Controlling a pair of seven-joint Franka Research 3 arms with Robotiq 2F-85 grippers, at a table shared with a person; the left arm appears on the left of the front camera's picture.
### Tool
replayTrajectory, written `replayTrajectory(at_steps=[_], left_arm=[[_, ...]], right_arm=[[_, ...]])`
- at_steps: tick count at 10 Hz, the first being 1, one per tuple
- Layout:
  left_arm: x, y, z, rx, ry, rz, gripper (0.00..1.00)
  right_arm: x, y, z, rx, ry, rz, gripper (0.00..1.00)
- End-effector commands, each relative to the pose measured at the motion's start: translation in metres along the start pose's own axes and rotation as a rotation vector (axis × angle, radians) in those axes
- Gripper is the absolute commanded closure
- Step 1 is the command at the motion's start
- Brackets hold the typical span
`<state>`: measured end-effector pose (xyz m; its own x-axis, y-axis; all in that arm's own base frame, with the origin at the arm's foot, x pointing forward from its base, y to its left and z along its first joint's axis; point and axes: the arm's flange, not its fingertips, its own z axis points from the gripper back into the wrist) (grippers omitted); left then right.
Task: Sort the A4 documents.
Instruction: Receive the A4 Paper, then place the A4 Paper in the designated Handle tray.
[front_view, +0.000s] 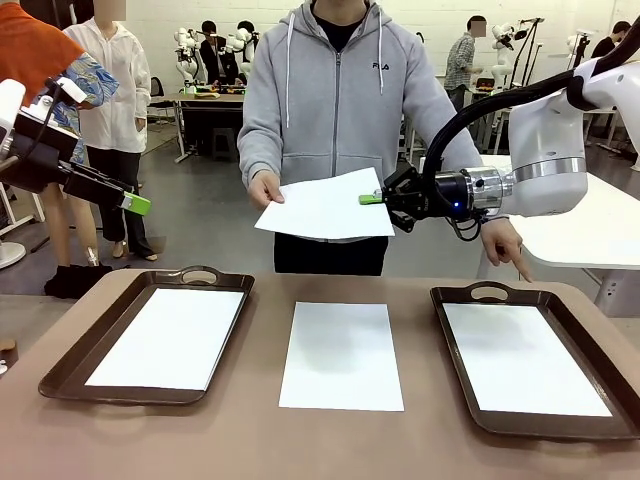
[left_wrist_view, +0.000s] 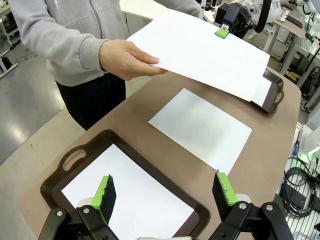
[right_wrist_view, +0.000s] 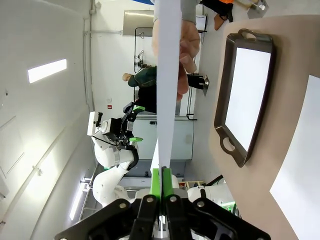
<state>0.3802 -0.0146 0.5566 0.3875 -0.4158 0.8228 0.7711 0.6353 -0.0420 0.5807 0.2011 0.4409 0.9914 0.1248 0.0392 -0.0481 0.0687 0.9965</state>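
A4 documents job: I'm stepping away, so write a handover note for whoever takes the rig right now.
Right gripper: shut on the held sheet, up in the air; the person's hand grips its opposite edge.
Left gripper: open, holding nothing, above the left tray.
On the table: left-tray sheet, right-tray sheet in the right tray, and a loose sheet between the trays.
Done: one sheet lies in each tray.
Left: the handover is not finished. The held sheet and the loose sheet each need a tray; which one can't be told.
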Motion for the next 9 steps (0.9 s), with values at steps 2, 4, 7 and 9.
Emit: replayTrajectory(at_steps=[2,4,7,9], left_arm=[[-0.0008,0.0000,0.0002,-0.008,-0.011,0.001,0.00],[-0.0008,0.0000,0.0002,-0.008,-0.011,0.001,0.00],[-0.0008,0.0000,0.0002,-0.008,-0.011,0.001,0.00],[-0.0008,0.0000,0.0002,-0.008,-0.011,0.001,0.00]], right_arm=[[0.0008,0.0003,-0.0022,-0.011,-0.011,-0.002,1.00],[0.0008,0.0003,-0.0022,-0.011,-0.011,-0.002,1.00],[0.0008,0.0003,-0.0022,-0.011,-0.011,-0.002,1.00],[0.0000,0.0000,0.0000,0.000,0.000,0.000,0.99]])
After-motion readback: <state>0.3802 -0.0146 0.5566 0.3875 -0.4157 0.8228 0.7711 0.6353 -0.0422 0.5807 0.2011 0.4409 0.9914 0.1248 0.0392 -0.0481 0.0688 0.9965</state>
